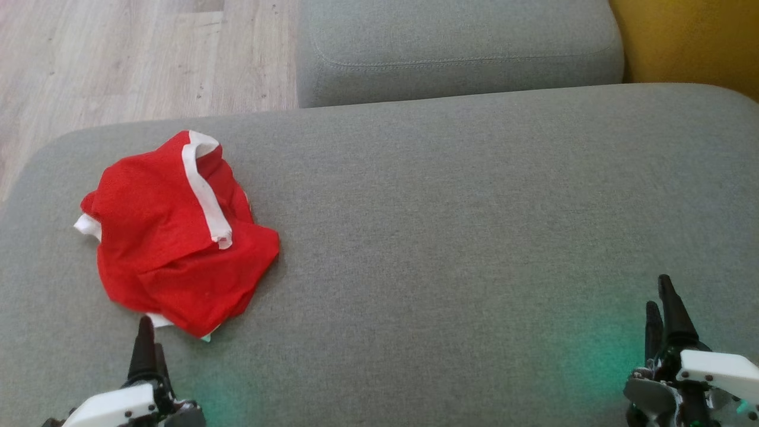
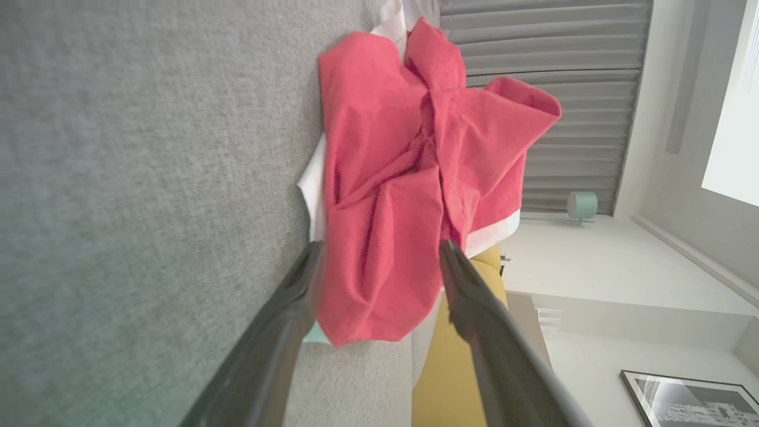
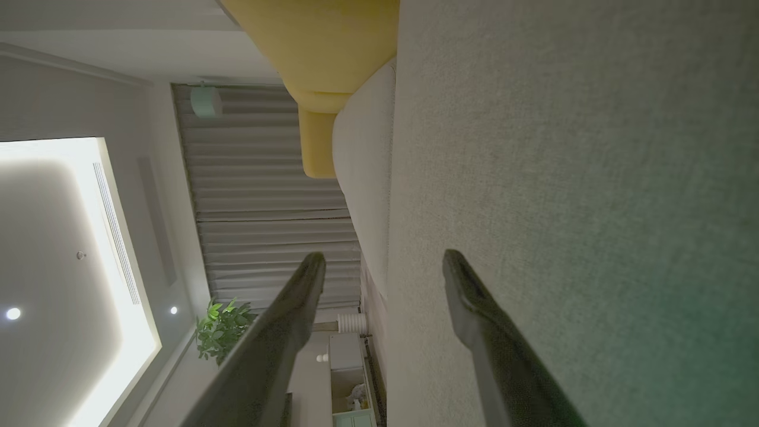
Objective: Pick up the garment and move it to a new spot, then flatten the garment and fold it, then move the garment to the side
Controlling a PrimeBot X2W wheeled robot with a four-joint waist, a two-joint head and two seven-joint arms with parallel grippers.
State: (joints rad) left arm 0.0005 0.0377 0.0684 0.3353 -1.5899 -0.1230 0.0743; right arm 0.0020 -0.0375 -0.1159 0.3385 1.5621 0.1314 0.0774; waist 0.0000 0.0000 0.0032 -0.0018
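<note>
Here, a crumpled red cloth garment [image 1: 172, 237] with a white band lies on the grey coarse-woven sofa cushion [image 1: 445, 237]. The left tool [image 2: 380, 248] and right tool [image 3: 384, 256] gape wide, holding nothing.

- On the left gripper [image 1: 151, 349]: long, tapered, matt dark fingers [image 1: 144, 350]; white moulded housing with small dark screws.
- On the right gripper [image 1: 658, 293]: matching dark pointed fingers; white screwed plate, grey metal bracket beneath, small green light.

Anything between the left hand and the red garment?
Nothing visible: the left hand, open, sits right at the near edge of the red garment on the grey cushion.
</note>
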